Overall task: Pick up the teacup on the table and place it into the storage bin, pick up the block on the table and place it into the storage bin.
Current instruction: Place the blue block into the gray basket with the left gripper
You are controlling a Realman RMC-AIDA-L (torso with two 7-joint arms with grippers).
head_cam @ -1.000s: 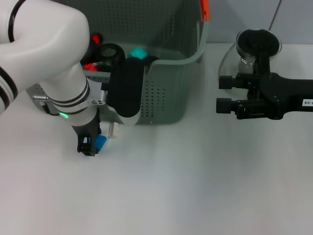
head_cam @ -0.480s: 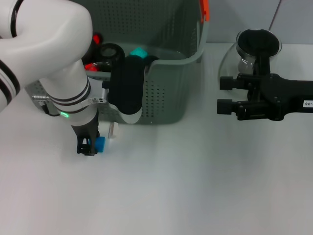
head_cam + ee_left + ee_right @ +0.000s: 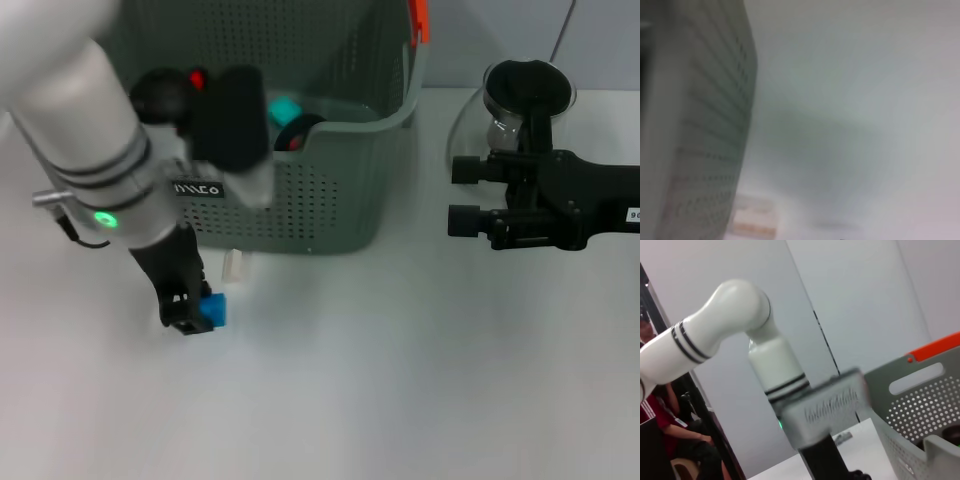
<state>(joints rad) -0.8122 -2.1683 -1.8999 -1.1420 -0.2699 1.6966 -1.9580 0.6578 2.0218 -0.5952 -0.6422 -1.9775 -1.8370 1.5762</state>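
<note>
Block pinched, bound for the bin.
Left gripper (image 3: pixel 192 312) clamped the blue block (image 3: pixel 212 309) just before the bin (image 3: pixel 330 190), ready for lifting in; right gripper (image 3: pixel 462 195) parked beside it, fingers spread.

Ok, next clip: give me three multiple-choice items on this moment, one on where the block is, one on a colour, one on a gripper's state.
1. Where is the blue block?
A. Inside the storage bin
B. In the left gripper, in front of the storage bin
C. Beside the glass pitcher

2. What colour is the handle clip on the storage bin?
A. Orange
B. Yellow
C. Purple

3. What is the left gripper doing?
A. Shut on the blue block
B. Open above the pitcher
C. Shut on a teacup

Answers:
1. B: the head view shows the block between the fingers, in front of the bin's perforated wall.
2. A: the handle clip at the rim is orange.
3. A: its fingers clasp the block; the right gripper is idle in front of the glass pitcher.
</note>
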